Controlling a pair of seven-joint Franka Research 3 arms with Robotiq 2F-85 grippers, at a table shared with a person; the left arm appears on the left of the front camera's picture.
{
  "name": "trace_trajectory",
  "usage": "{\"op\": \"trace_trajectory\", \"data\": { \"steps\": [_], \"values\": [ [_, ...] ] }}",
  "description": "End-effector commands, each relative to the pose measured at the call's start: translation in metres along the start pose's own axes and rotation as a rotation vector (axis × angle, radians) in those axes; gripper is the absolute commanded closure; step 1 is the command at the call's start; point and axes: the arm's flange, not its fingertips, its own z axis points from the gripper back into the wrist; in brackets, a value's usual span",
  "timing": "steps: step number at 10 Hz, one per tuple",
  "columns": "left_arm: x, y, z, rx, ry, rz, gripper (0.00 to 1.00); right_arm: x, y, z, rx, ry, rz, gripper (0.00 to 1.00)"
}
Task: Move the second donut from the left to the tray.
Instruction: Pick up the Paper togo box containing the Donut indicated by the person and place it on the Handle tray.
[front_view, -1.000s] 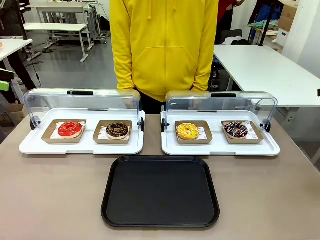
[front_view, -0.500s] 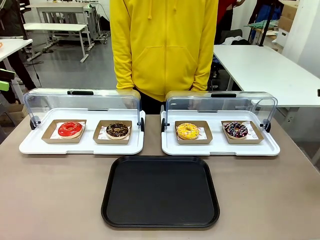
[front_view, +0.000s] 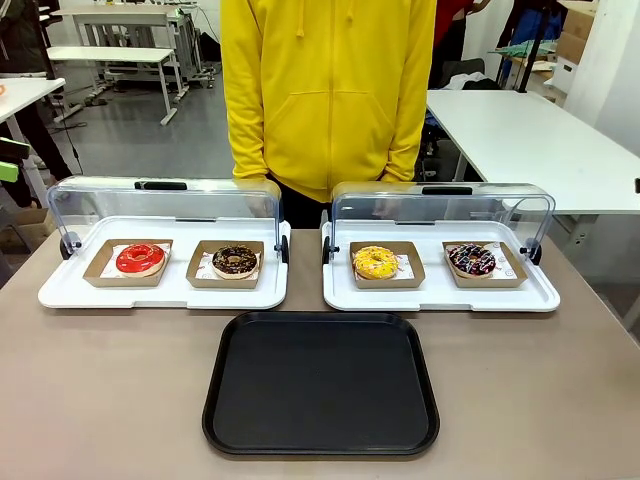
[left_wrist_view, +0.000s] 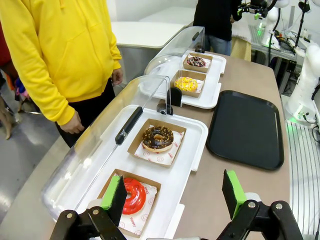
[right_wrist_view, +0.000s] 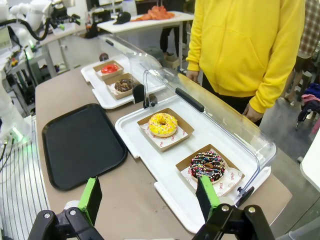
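Over on the left of the table (front_view: 100, 400), a white tray (front_view: 60, 292) with its clear lid (front_view: 160, 205) flipped up holds two donuts, each in a brown cardboard holder. A red donut (front_view: 139, 258) comes first, then the choc donut (front_view: 235, 260) with light sprinkles, which is second from the left. It sits in its holder (front_view: 200, 278) at the right end of that white tray, untouched.

Just in front of both white trays, about mid-table, lies the black tray (front_view: 320, 385). Right of the gap is a second white tray (front_view: 440, 300), lid also up, with a yellow donut (front_view: 375, 262) and then a dark donut with multicoloured sprinkles (front_view: 471, 259). A person in a yellow hoodie (front_view: 328, 90) stands at the far side behind the lids, arms down.

As for the left end effector (left_wrist_view: 173, 195) — jaws spread wide, nothing between the green pads. Its wrist view looks down the row from the left end, with the red donut nearest and the choc donut one holder further on. Same story for the right end effector (right_wrist_view: 149, 194) — wide open and gripping nothing. It hangs above the right end of the table, near the multicoloured one.
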Motion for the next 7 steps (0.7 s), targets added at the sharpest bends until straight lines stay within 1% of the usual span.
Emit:
{"op": "trace_trajectory", "data": {
  "steps": [1,7],
  "values": [
    [0.0010,0.0000,0.0003,-0.007,-0.019,-0.006,0.00,0.0025,-0.0042,-0.0010,-0.003,-0.030,0.028,0.00],
    [0.0010,0.0000,0.0003,-0.007,-0.019,-0.006,0.00,0.0025,-0.0042,-0.0010,-0.003,-0.030,0.028,0.00]
  ]
}}
